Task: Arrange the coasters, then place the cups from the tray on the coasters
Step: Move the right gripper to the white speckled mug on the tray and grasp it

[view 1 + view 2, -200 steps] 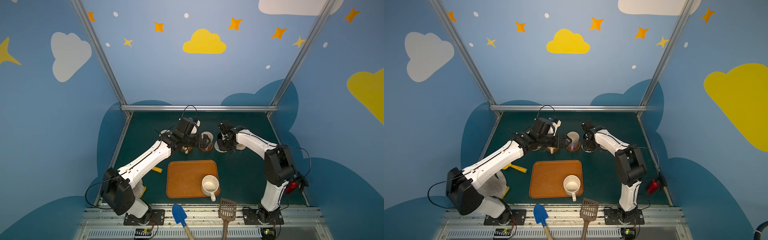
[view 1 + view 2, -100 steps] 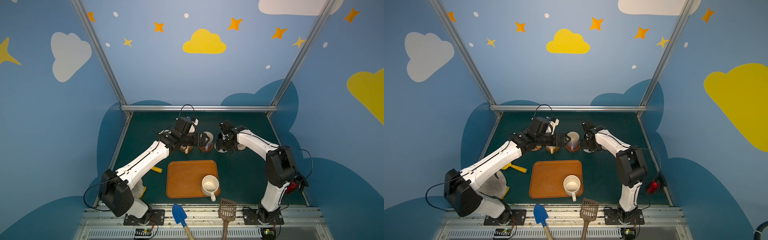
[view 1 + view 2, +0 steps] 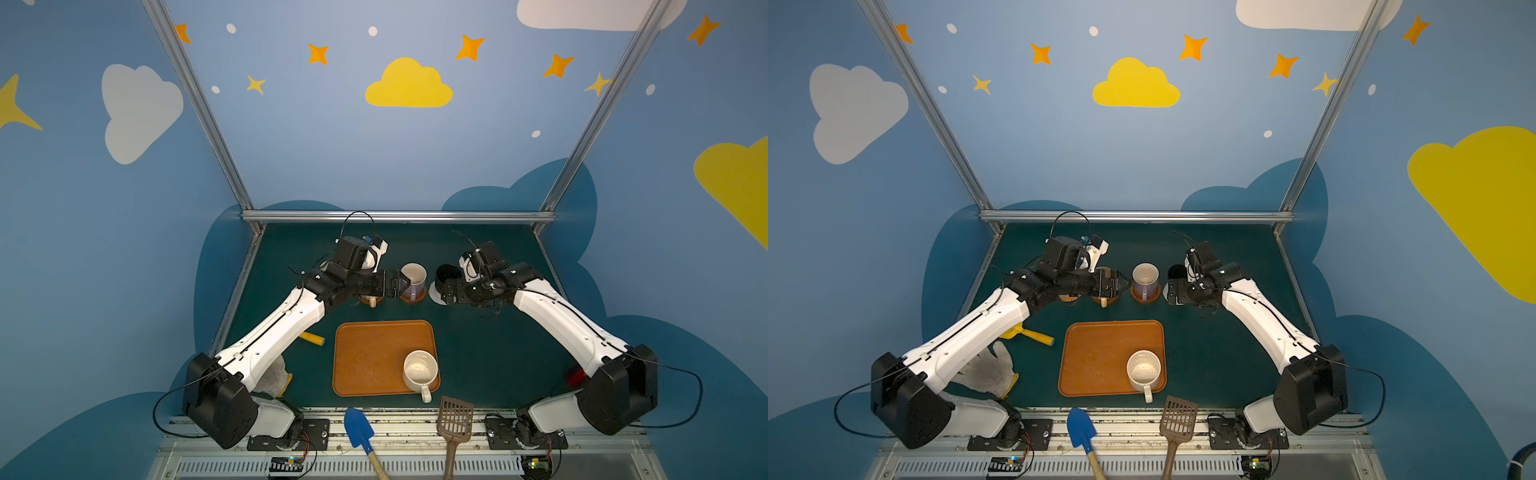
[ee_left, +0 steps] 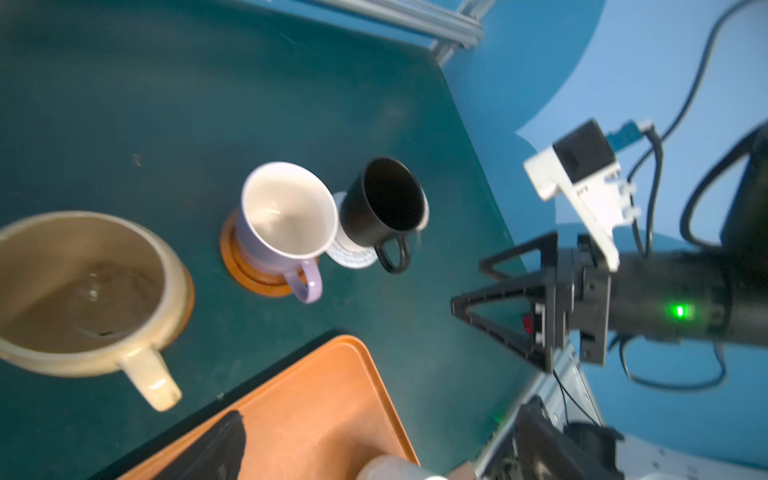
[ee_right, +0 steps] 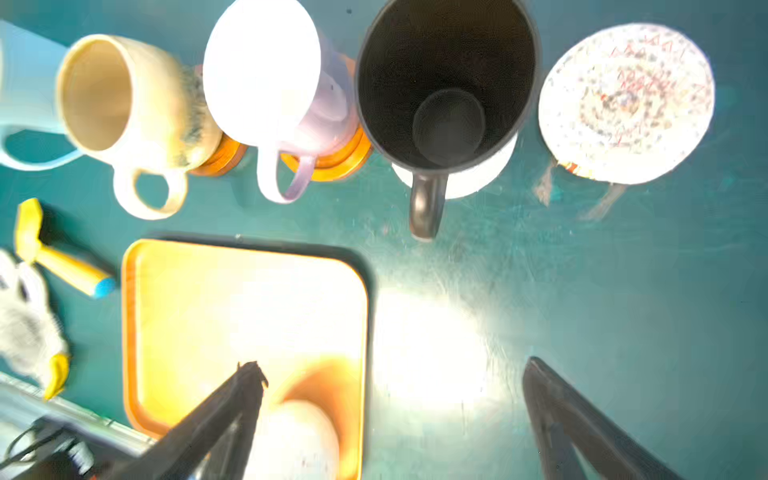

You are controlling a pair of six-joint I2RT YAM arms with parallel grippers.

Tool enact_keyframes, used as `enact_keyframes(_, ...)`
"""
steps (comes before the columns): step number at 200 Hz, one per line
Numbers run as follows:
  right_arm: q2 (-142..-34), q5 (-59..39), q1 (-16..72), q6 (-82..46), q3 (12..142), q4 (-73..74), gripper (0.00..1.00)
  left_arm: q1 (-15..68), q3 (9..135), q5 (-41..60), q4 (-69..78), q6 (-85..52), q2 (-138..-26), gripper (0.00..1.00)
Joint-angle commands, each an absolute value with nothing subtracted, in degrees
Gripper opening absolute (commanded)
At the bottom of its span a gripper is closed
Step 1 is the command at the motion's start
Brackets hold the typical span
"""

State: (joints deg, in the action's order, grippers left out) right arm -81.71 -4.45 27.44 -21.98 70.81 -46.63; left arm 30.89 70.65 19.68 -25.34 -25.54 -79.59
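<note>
Mid-worktop (image 3: 490, 353), the right gripper (image 5: 392, 363) just spread its fingers (image 5: 224, 407) wide, like the left gripper's (image 3: 404, 284), seating the black mug (image 5: 446, 83) on the grey-white coaster (image 4: 353, 258); one cream mug (image 3: 419, 370) remains.

Cup (image 3: 419, 371) sits in tray (image 3: 370, 353); coasters (image 3: 413, 298) lie behind.

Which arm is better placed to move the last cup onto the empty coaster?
Right, probably: the last cup sits at the tray's right side, the bare coaster lies beyond the black cup on that arm's side, and the right hand is open.
</note>
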Motion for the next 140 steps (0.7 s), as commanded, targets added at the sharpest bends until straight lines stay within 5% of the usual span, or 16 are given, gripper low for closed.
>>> enact_keyframes(1,-76.1,-5.0,30.1,-20.8,67.0,-50.2,0.97,30.7,70.2,26.4,-28.1,-21.1,-77.8,1.0)
enact_keyframes(80,-57.2,-6.2,49.4,-29.5,47.5,-45.5,0.94,30.7,61.1,23.8,-29.2,-24.6,-71.1,1.0)
enact_keyframes(140,-51.3,5.2,66.2,-37.5,40.0,-42.9,0.89,31.0,60.2,21.8,-27.5,-26.3,-70.0,1.0)
